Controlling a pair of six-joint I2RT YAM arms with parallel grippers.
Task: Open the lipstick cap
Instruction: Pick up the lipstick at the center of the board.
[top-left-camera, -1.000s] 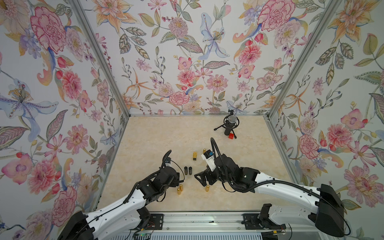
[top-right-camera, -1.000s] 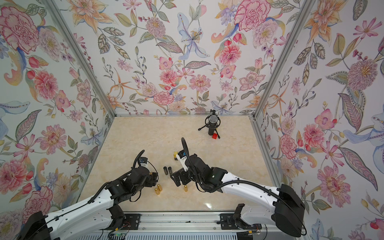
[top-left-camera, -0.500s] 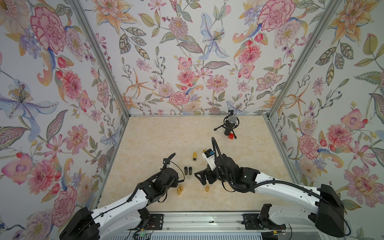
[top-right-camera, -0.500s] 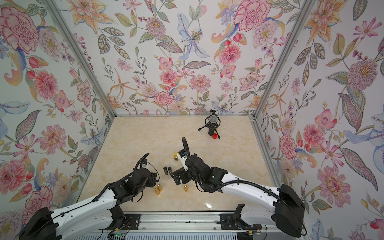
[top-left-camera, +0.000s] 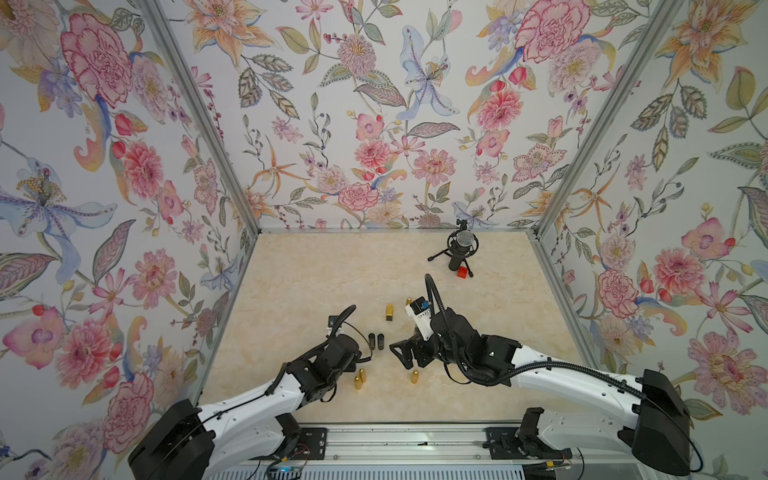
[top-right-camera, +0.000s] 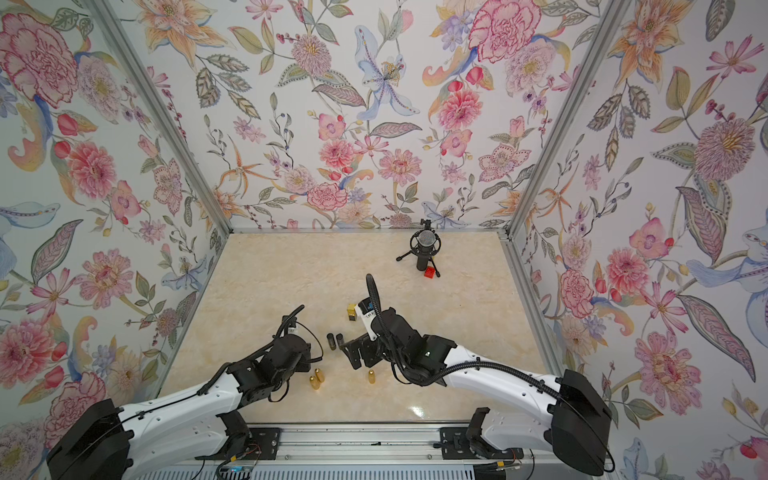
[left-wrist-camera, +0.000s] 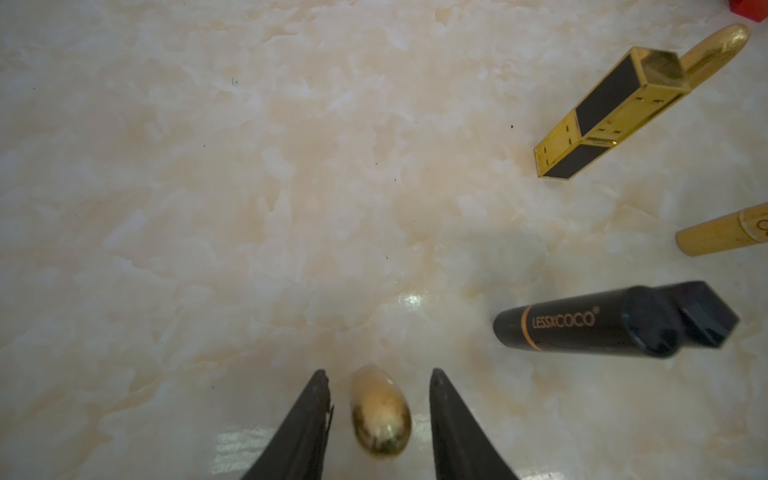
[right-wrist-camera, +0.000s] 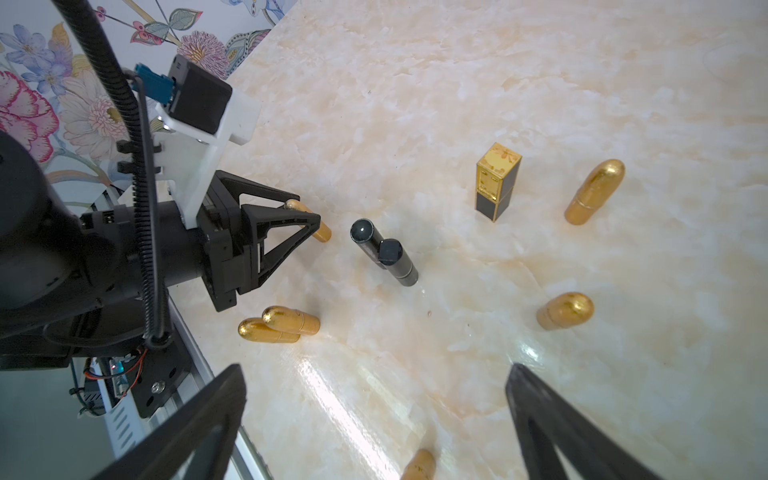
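The left claw points down at the bench with its two black fingers apart, one on each side of a gold lipstick. In the left wrist view a narrow strip of bench shows between the tube and each finger, so nothing is clamped. This bullet-shaped lipstick stands with its rounded end up, near the front of the bench on the left arm's side. In both top views the arm hides it.

Just beside the claw, toward the middle of the bench, two black tubes stand close together, one printed LESSXCOCO. Nearer the front rail, a pair of gold lipsticks touch each other.

The right claw hovers near the black tubes on their other side, spread wide and holding nothing. A single gold lipstick stands close to it. Beyond the tubes, a square gold-and-black lipstick stands upright.

Well back on the bench is a microphone on a small tripod, with a red block at its feet.
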